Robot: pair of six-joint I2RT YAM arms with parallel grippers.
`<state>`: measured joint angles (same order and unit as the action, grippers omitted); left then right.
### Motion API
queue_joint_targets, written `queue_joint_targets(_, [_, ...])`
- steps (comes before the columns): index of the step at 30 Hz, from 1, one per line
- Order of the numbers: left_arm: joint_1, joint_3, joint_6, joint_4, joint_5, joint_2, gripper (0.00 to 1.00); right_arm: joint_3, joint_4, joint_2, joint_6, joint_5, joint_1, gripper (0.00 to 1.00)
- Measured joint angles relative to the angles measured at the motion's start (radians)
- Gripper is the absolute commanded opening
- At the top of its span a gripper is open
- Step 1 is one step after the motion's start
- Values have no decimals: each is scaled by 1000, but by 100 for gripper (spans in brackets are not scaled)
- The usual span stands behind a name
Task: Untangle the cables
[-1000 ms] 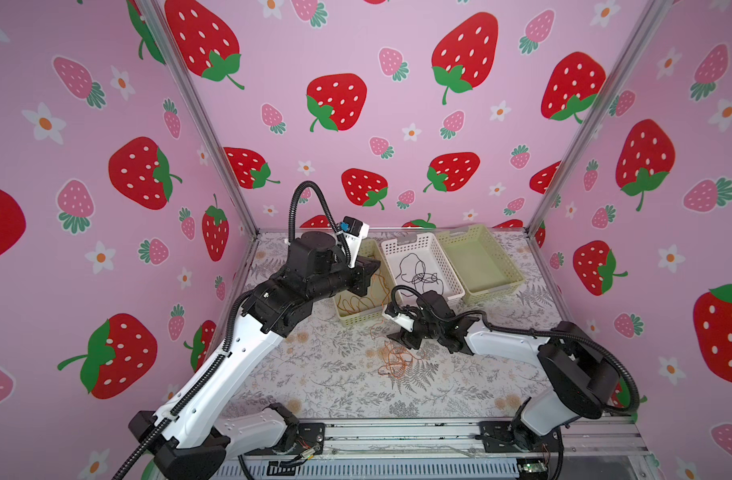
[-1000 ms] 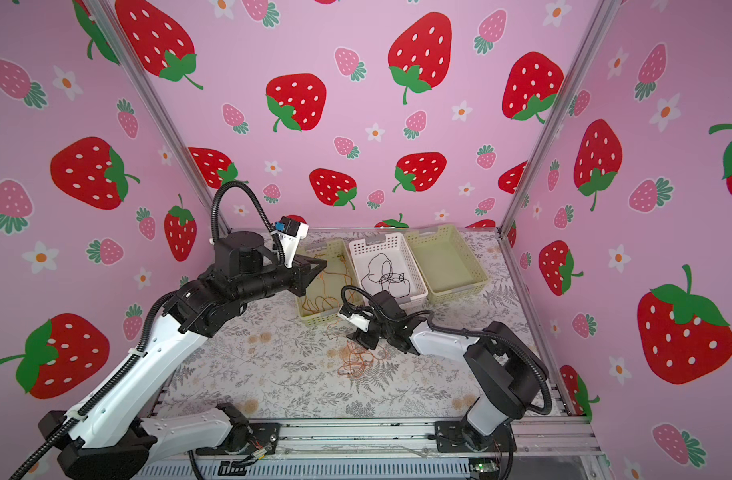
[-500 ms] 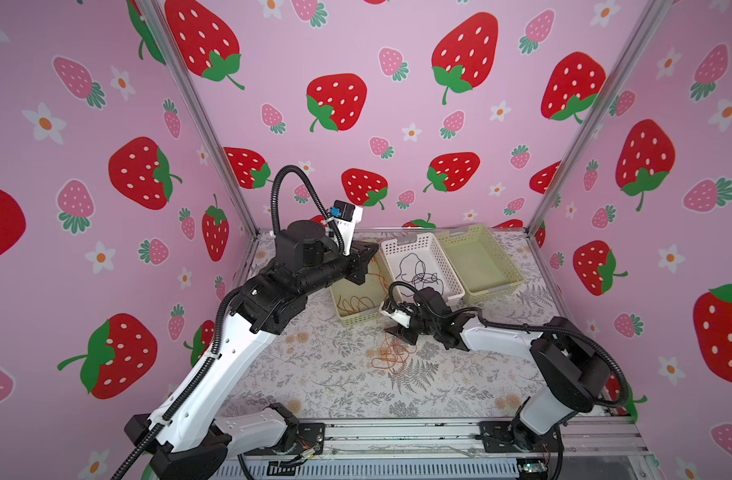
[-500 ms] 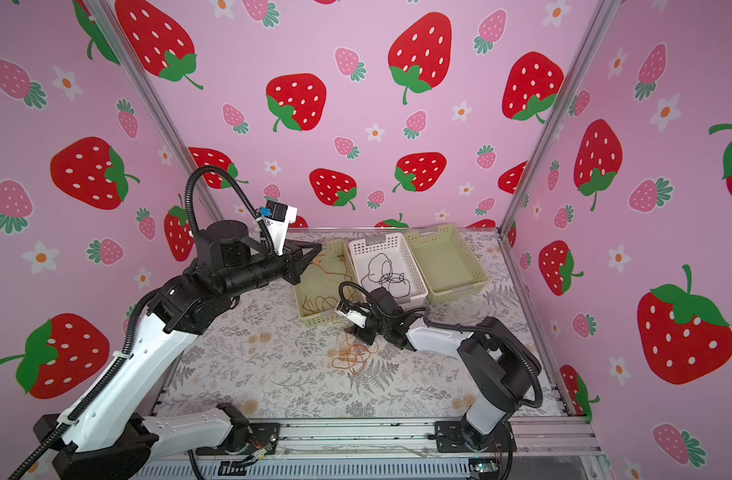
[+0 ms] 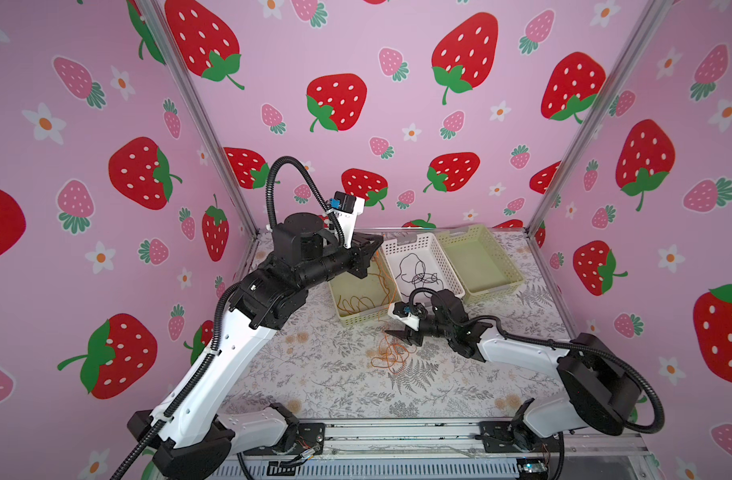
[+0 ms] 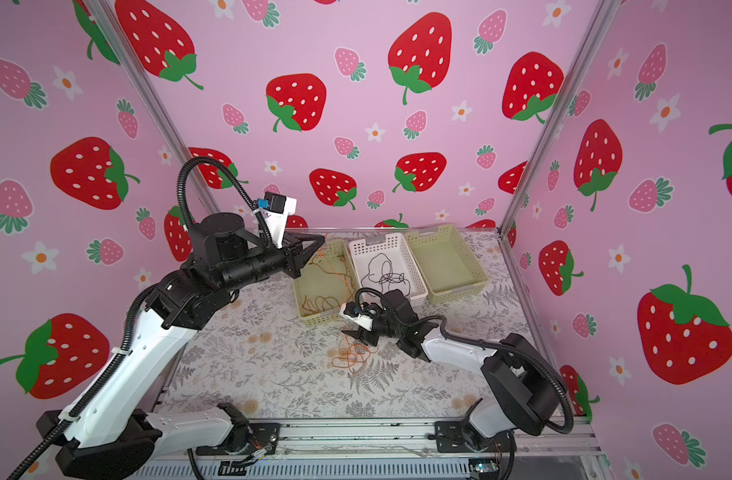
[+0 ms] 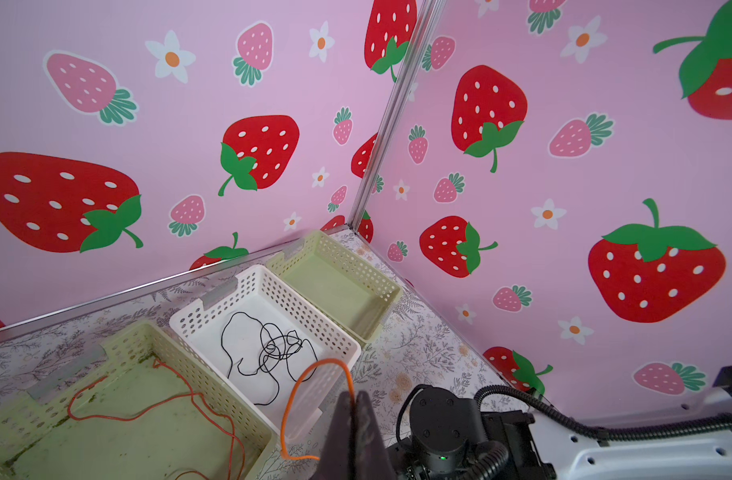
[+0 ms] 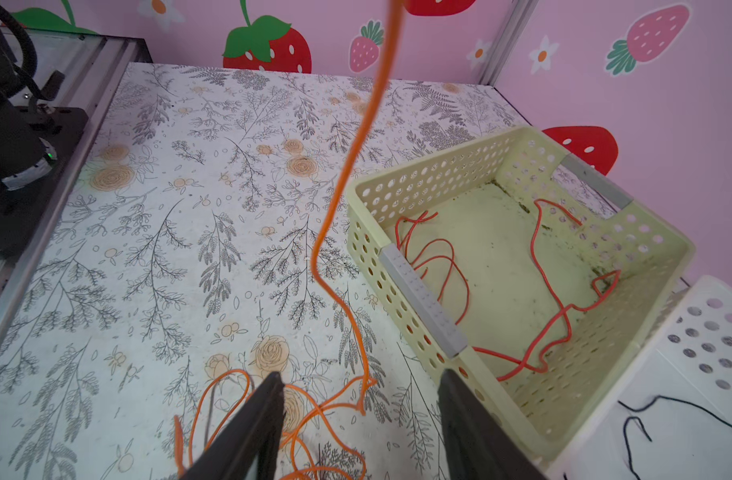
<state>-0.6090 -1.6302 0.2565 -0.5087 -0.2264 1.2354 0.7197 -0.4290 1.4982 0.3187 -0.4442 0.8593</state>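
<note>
In both top views the left gripper (image 5: 374,246) hangs above the pale green basket (image 5: 347,320) that touches the white basket (image 5: 401,245) on the left arm's side. It pinches the orange cable (image 5: 391,353), most of which lies piled on the table (image 5: 314,374) in front of the white basket. The right gripper (image 6: 358,334) hovers just over that pile. The black cable (image 5: 418,272) lies in the white basket, and the brownish-orange cable (image 5: 358,303) in the pale green one.

In the left wrist view the jaws are pressed together on an orange loop (image 7: 314,365) that arches toward the white basket (image 7: 248,278).

In the right wrist view the jaws stand parted and hold nothing, and the orange strand (image 8: 347,166) rises from the pile between them.

The step in hand looks like drawing the last loose cable out of its own snarl. Next, the right gripper probably needs to pin or grasp the pile while the left lifts, keeping the strand clear of the brownish-orange cable.
</note>
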Motion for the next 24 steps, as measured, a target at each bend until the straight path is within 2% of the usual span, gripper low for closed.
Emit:
queue_joint_targets(2, [0, -2, 2, 3, -2, 3, 0, 26, -3, 39, 6, -10, 0, 51])
queue_joint_targets(6, [-1, -9, 2, 3, -1, 3, 0, 83, -1, 118, -3, 9, 0, 11])
queue_joint_targets(9, [0, -13, -4, 2, 20, -3, 0, 85, -4, 126, -28, 53, -5, 1])
queue_joint_targets(16, [50, 35, -24, -34, 149, -111, 0, -21, -9, -61, -36, 183, -50, 0])
queue_joint_targets(24, [259, 253, 2, -69, 224, -272, 0, -2, 104, -290, -28, 220, -131, 0])
